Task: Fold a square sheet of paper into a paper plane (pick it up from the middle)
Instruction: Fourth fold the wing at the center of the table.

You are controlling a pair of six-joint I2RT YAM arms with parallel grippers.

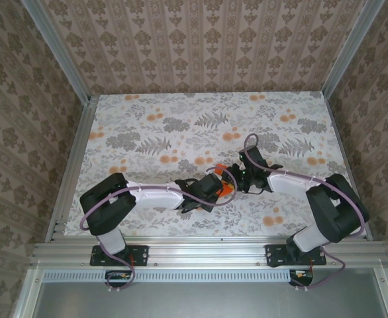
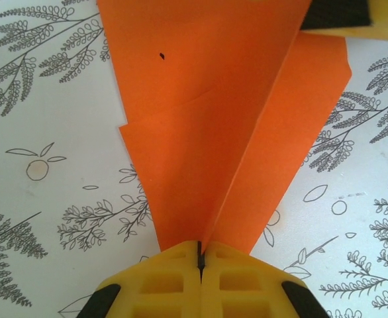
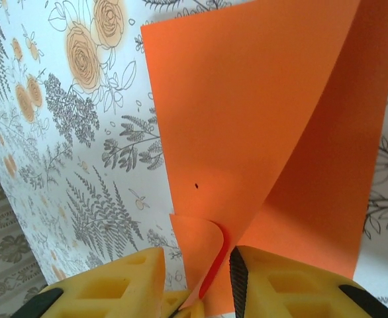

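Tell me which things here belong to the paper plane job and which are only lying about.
For the job: orange paper; left end effector, shut on its tip; right end effector, open at its edge.
Only surroundings: floral table; patterned walls; metal frame.

Beneath the left gripper point(image 1: 219, 189) and the right gripper point(image 1: 242, 177), a white tabletop point(image 1: 181, 126) printed with grey ferns and orange blossoms. Beyond and to both sides of them, beige damask-patterned walls point(image 1: 200, 46) edged by aluminium rails point(image 1: 58, 46).
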